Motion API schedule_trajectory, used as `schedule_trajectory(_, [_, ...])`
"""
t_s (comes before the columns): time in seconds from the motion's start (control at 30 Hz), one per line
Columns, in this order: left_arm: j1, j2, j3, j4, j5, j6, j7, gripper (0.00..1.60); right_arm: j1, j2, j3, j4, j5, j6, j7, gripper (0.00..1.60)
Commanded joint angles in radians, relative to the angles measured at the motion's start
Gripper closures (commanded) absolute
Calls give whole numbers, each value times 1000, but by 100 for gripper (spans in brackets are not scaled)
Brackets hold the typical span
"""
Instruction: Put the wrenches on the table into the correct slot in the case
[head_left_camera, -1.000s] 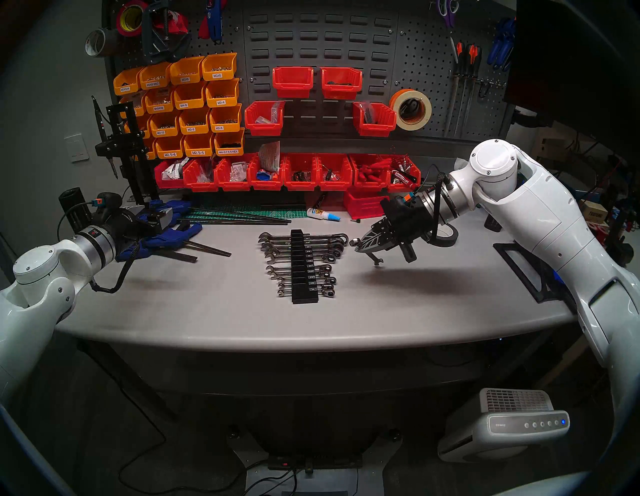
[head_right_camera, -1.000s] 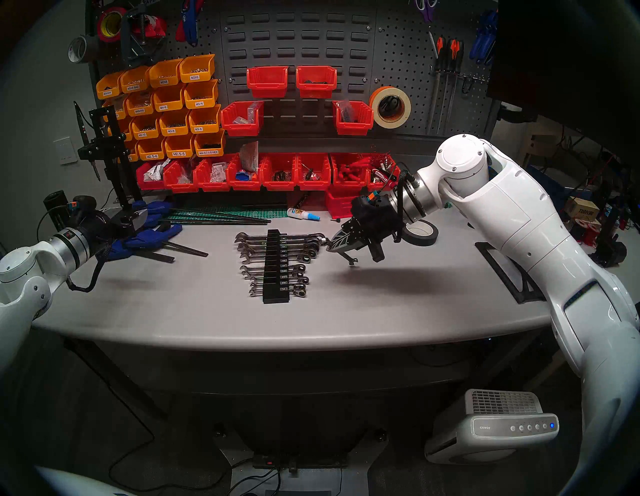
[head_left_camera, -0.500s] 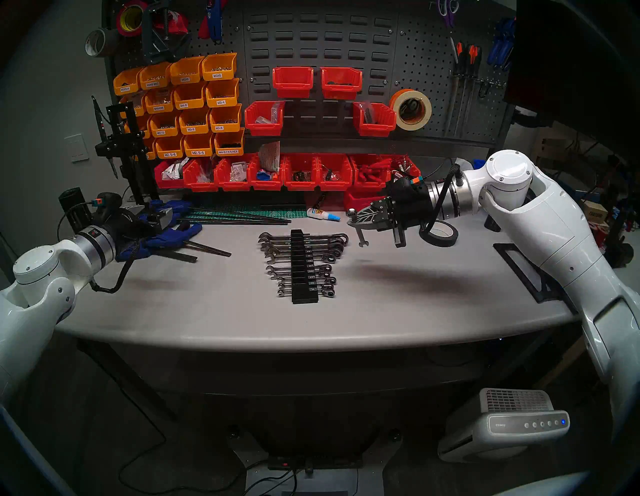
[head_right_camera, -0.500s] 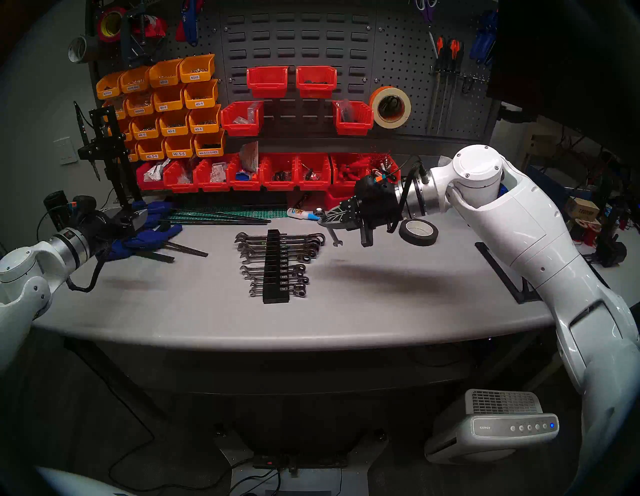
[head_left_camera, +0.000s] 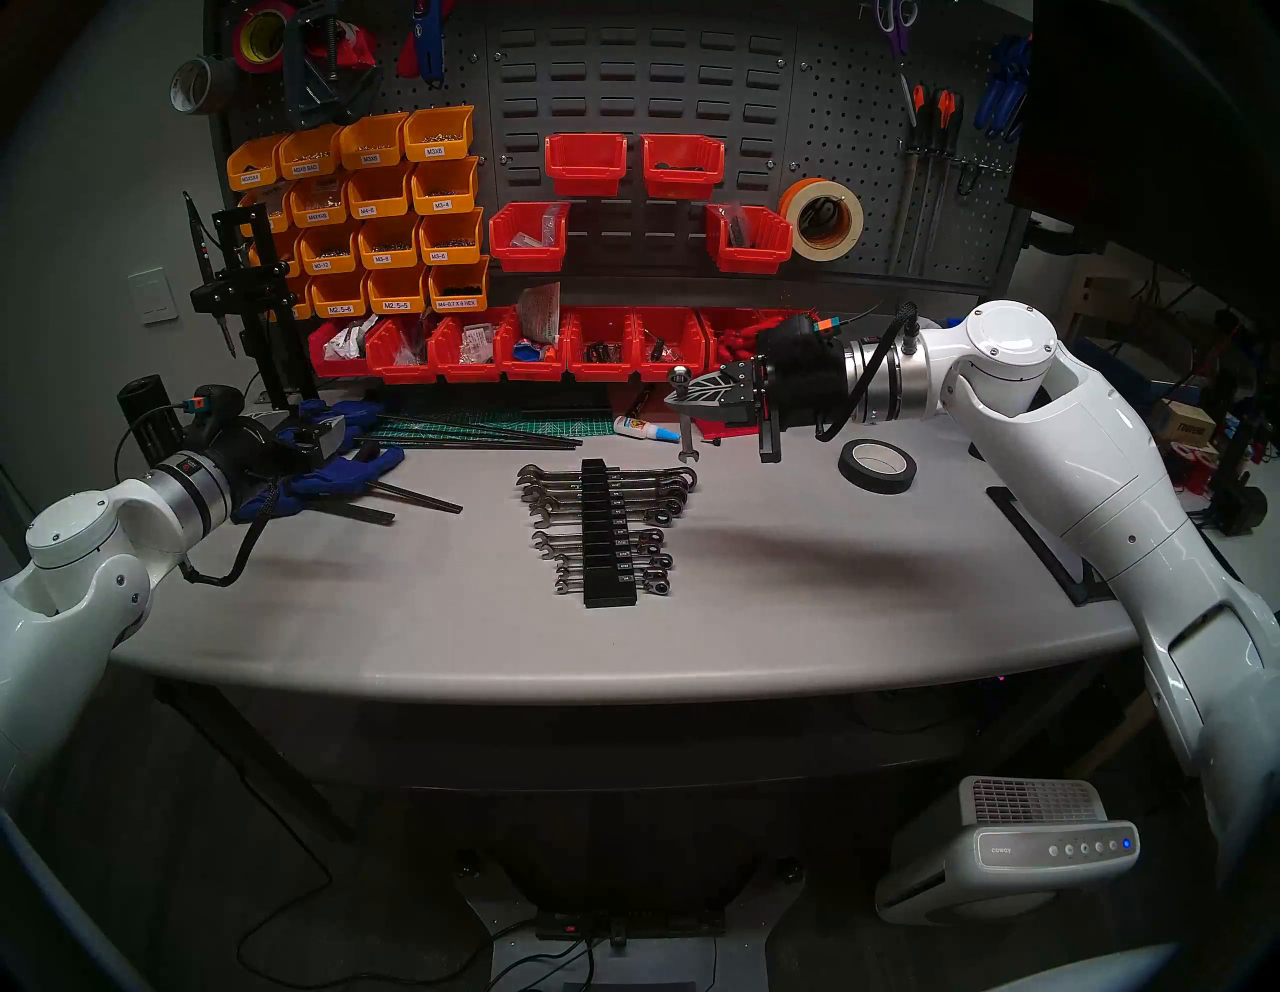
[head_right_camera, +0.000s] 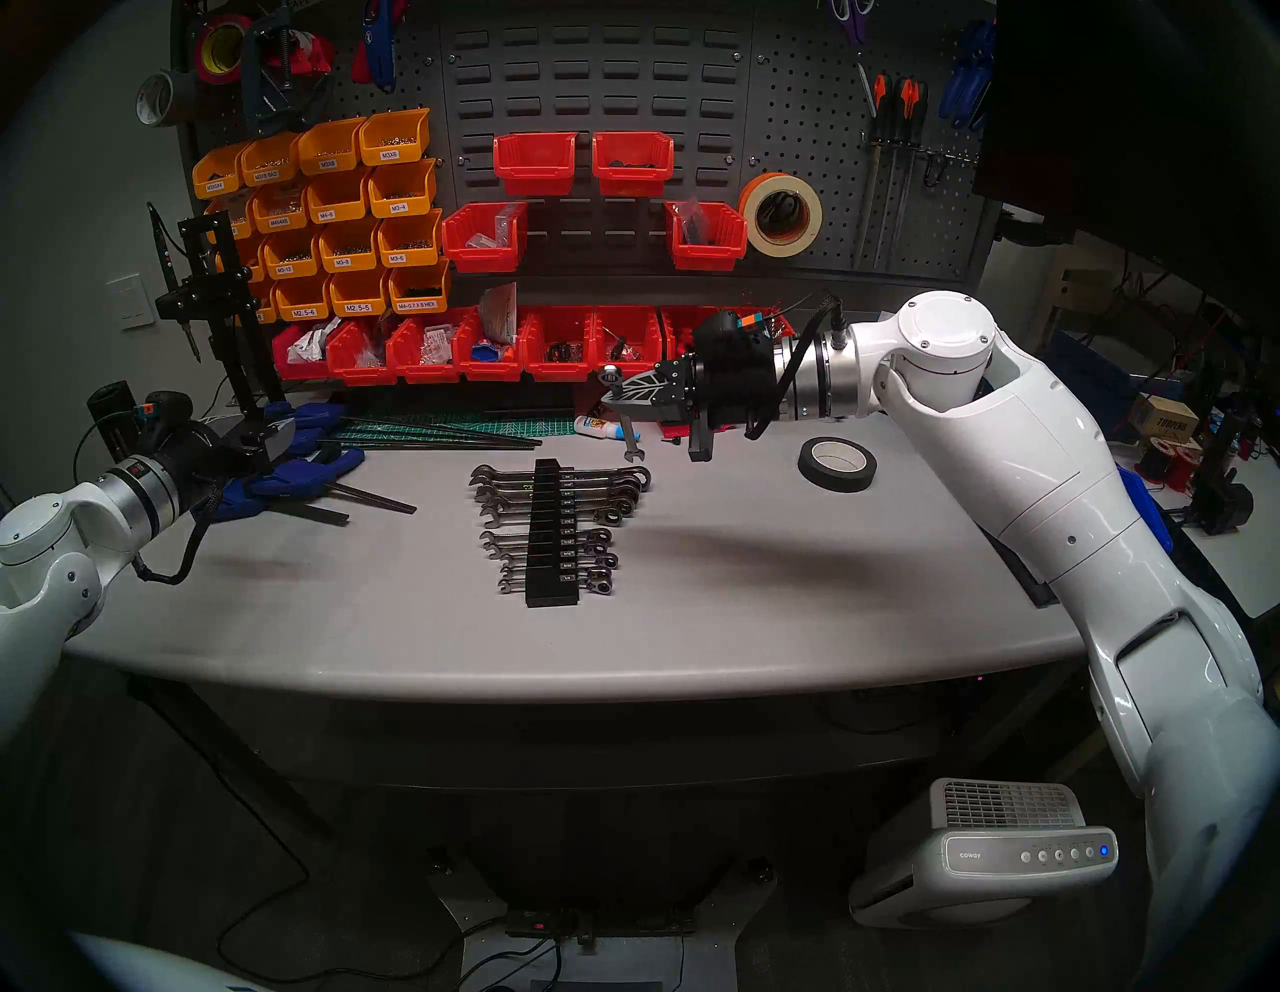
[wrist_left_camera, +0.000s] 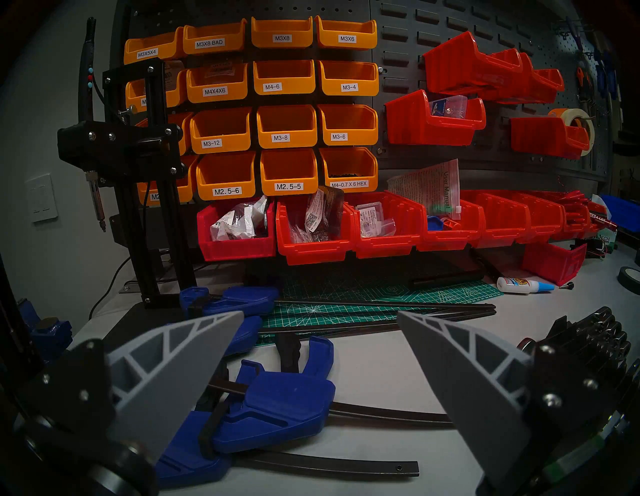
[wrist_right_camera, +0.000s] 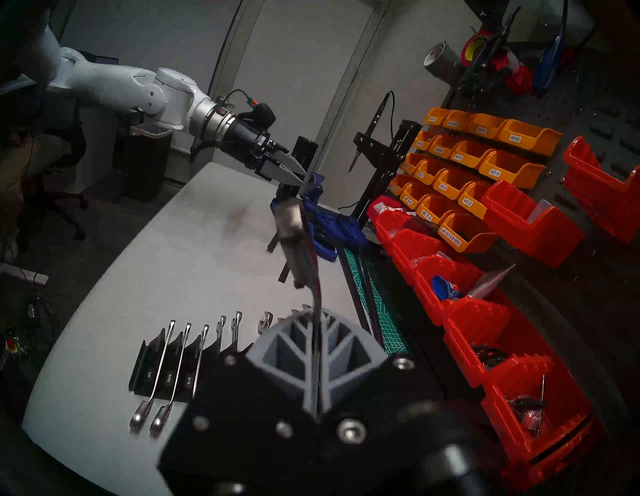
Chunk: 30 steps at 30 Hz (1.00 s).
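My right gripper (head_left_camera: 682, 402) (head_right_camera: 616, 396) is shut on a slim chrome wrench (head_left_camera: 686, 433) (wrist_right_camera: 313, 294). The wrench hangs upright, ring end up and open jaw down, above the grey table (head_left_camera: 415, 609) just behind the far right end of the black case (head_left_camera: 608, 533) (head_right_camera: 552, 540). Several chrome wrenches lie across the case. One slot (head_left_camera: 600, 525) near its middle is empty. My left gripper (wrist_left_camera: 320, 313) is open and holds nothing. It hovers at the table's far left over the blue clamps (wrist_left_camera: 277, 408).
A black tape roll (head_left_camera: 876, 465) lies right of the held wrench and a glue bottle (head_left_camera: 644, 428) just behind it. Red bins (head_left_camera: 602, 346) line the back wall. A green cutting mat (head_left_camera: 485, 426) and black rods lie behind the case.
My right gripper rose and moved left and toward the back wall, carrying the wrench. The wrench swung from a slant to upright. The left arm has not moved.
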Motion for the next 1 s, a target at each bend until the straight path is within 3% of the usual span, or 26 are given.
schedule_trajectory(0.0, [-23,3,-28,-7,2,-18,-2,0,-6,-2,55,-10,44,-4,-58,160])
schedule_trajectory(0.77, [-43,14,-11,-1,9,-26,16,0,-129,37,119,-77,107,-74,-122,160])
schedule_trajectory(0.97, [-28,31,-13,-23,-8,-8,-55,0,-143,25,125,-74,120,-91,-128,160])
